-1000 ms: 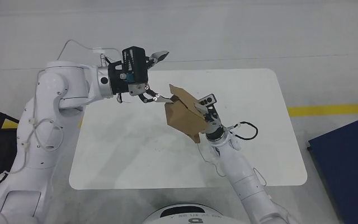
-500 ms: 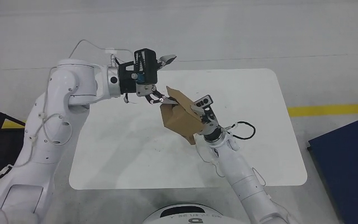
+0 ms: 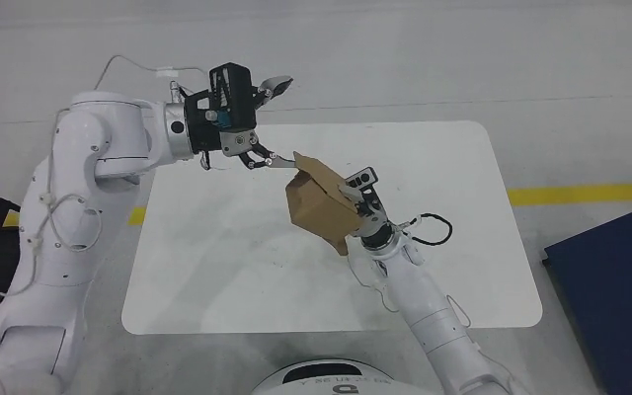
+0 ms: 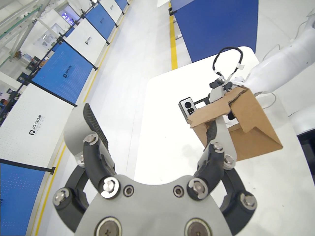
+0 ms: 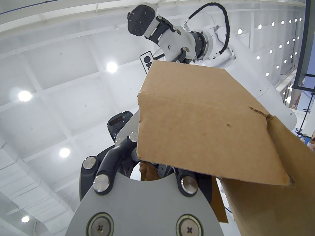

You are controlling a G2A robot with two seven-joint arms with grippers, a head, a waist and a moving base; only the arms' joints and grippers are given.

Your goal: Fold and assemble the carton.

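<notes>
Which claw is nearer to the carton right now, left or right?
Right. The right claw grips the carton, holding it above the table. The left claw is open beside the carton, one fingertip at its edge; contact is unclear.

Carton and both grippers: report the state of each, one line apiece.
carton: partly folded, one flap sticking out, held clear above the table.
right gripper: shut on the carton.
left gripper: open, one fingertip at the edge of the carton's loose flap.
</notes>
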